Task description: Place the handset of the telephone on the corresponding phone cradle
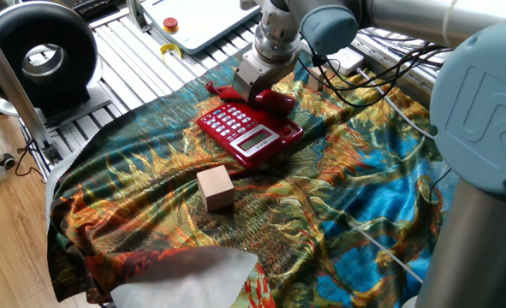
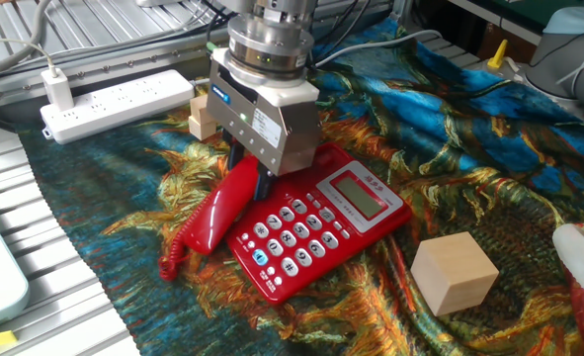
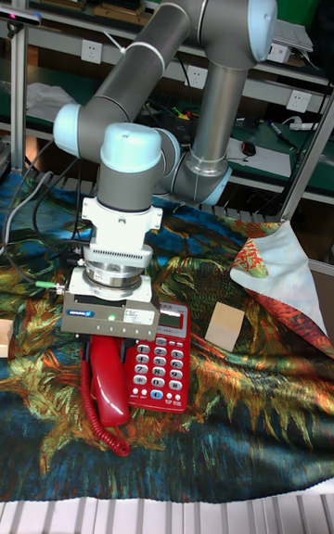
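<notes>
Gripper (image 2: 251,176) fingers pinched the handset (image 2: 218,203) near its upper end; we judged this left the lower end and cord free to tilt. Just beside it lay the telephone (image 2: 321,222), its phone cradle (image 3: 135,346) mostly hidden beneath.

Handset (image 2: 220,203) beside telephone (image 2: 316,229) keypad, under claw (image 2: 249,170); wooden cube (image 2: 454,273) nearby on cloth (image 2: 489,158).

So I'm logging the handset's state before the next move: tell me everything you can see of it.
The handset is a glossy red plastic receiver, long and curved with rounded ends, with a coiled red cord at its near end. It lies beside the telephone, tilted, its far end raised between the fingers of the gripper, its near end low on the patterned cloth. It is not yet seated in the phone cradle.
</notes>
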You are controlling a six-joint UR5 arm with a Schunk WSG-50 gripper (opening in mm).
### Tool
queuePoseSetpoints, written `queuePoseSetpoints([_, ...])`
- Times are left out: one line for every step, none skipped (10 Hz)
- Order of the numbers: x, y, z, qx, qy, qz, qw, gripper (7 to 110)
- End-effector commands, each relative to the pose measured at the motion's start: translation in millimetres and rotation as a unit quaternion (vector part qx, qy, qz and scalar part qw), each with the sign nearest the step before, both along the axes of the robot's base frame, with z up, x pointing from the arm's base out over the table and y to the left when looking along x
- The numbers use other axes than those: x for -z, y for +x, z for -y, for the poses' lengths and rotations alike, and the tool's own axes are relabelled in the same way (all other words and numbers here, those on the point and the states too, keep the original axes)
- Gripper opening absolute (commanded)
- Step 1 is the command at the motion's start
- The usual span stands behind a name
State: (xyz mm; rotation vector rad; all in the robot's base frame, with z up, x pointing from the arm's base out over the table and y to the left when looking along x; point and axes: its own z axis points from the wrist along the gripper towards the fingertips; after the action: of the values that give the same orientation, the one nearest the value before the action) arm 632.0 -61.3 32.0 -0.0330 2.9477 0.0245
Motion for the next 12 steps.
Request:
queuePoseSetpoints([-6.5, 2.6, 2.4, 0.026, 0.001, -0.004, 0.9996, 7])
queuePoseSetpoints([-8.3, 3.1, 0.0, 0.03, 0.004, -0.004, 0.9995, 7])
queuePoseSetpoints([-10.4, 4.9, -3.6, 0.042, 0.006, -0.005, 0.9991, 7])
queuePoseSetpoints([-12.0, 8.1, -8.2, 0.059, 0.009, -0.002, 0.9982, 7])
queuePoseSetpoints([-12.6, 11.7, -12.1, 0.08, 0.017, 0.003, 0.9967, 7])
queuePoseSetpoints([-12.9, 12.2, -10.8, 0.096, 0.013, 0.003, 0.9953, 7])
queuePoseSetpoints([-13.1, 12.7, -6.5, 0.115, 0.007, 0.006, 0.9933, 7])
queuePoseSetpoints([-13.2, 12.9, -1.2, 0.133, 0.001, 0.008, 0.991, 7])
queuePoseSetpoints([-13.5, 12.7, 4.3, 0.147, -0.008, 0.011, 0.9891, 7])
queuePoseSetpoints([-13.1, 12.1, 3.8, 0.153, -0.006, 0.014, 0.9881, 7])
queuePoseSetpoints([-12.6, 10.3, 3.6, 0.16, -0.008, 0.016, 0.987, 7])
queuePoseSetpoints([-12.9, 9.1, 2.4, 0.163, -0.007, 0.018, 0.9865, 7])
